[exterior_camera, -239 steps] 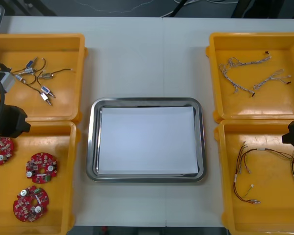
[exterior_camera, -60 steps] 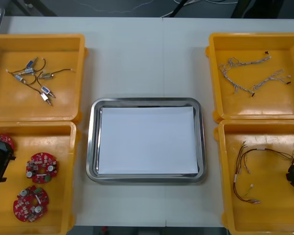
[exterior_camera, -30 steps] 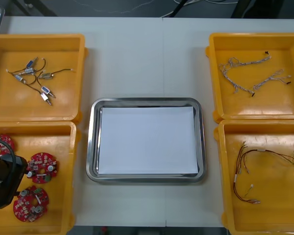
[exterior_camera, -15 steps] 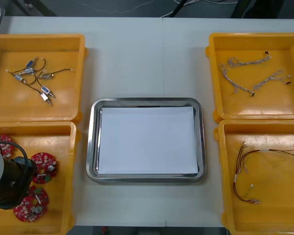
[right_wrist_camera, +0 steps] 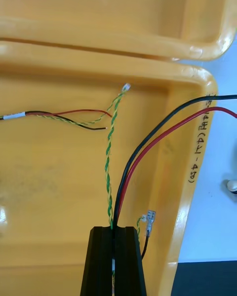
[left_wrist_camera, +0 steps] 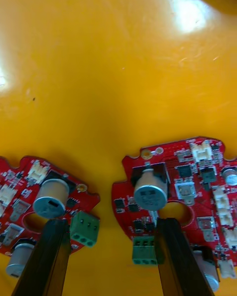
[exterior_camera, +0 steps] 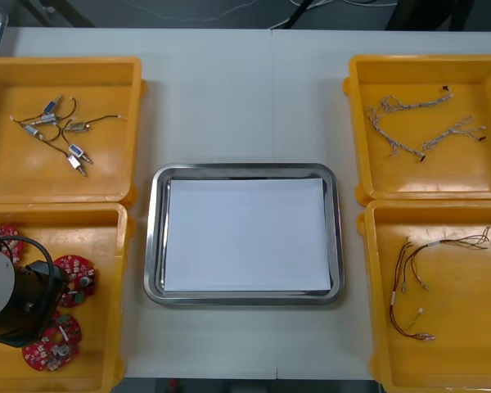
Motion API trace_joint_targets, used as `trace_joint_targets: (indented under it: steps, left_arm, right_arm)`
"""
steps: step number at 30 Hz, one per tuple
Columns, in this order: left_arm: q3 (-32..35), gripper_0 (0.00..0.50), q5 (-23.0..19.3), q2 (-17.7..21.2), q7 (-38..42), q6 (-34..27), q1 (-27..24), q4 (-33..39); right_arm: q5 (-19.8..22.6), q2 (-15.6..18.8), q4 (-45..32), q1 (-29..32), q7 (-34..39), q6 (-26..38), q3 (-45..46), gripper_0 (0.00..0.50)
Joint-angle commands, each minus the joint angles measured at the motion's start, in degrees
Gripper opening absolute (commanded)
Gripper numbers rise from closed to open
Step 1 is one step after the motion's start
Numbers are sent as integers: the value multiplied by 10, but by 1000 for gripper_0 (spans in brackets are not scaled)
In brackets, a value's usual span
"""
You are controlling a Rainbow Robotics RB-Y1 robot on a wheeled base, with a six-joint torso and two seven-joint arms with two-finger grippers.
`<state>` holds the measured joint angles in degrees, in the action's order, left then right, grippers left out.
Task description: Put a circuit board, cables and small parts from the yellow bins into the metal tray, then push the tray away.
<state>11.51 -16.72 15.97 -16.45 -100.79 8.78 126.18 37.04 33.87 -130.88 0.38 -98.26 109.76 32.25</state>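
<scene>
**Two-arm pick over the near bins.** The left arm (exterior_camera: 16, 299) reaches steeply down into the near left yellow plastic bin (exterior_camera: 106, 237), its wrist covering part of the round red circuit boards (exterior_camera: 49, 348) that lie flat on the bin's floor. In the left wrist view the left end effector (left_wrist_camera: 109, 225) stands wide, its black fingers (left_wrist_camera: 47, 256) well apart. One finger is over the edge of one board and the other over the edge of a second, with the green terminal blocks (left_wrist_camera: 85, 228) of both boards between them. Whether the fingers touch the boards cannot be told. The right end effector (right_wrist_camera: 114, 229) is narrowed to a slit above the floor of the near right yellow plastic bin (exterior_camera: 458, 344) and clamps the red and yellow cables (right_wrist_camera: 107, 153). A black strand, a red strand and a green-and-yellow twisted pair rise from between its fingers, and the rest of the bundle lies on the bin's floor. The shiny metal tray (exterior_camera: 244, 171), white inside, sits at the middle of the light surface (exterior_camera: 229, 98) between the bins. The far left yellow plastic bin (exterior_camera: 8, 180) holds small metal parts (exterior_camera: 75, 151). The far right yellow plastic bin (exterior_camera: 475, 180) holds twisted blue and white cables (exterior_camera: 417, 150).
</scene>
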Motion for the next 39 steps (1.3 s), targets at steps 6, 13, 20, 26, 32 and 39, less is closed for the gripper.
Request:
trace_joint_targets:
  steps: [6,13,20,26,32,39]
  left_arm:
    - [-4,500,4,-9,-22,7,19,6]
    - [-2,500,4,-9,-24,7,33,6]
    - [-2,500,2,-9,-27,7,43,8]
    - [-2,500,2,-10,-24,7,41,7]
    - [-2,500,2,-10,-23,1,41,7]
    - [-2,500,5,-19,-16,-15,31,7]
  right_arm:
    - [23,21,-58,-11,10,2,-22,0]
    - [72,27,-87,-11,11,2,-48,0]
    - [121,27,-98,-15,18,2,-66,0]
    - [125,32,-110,-17,33,2,-98,0]
    - [132,38,-114,-31,48,2,-143,0]
    - [136,39,-121,-54,66,2,-195,0]
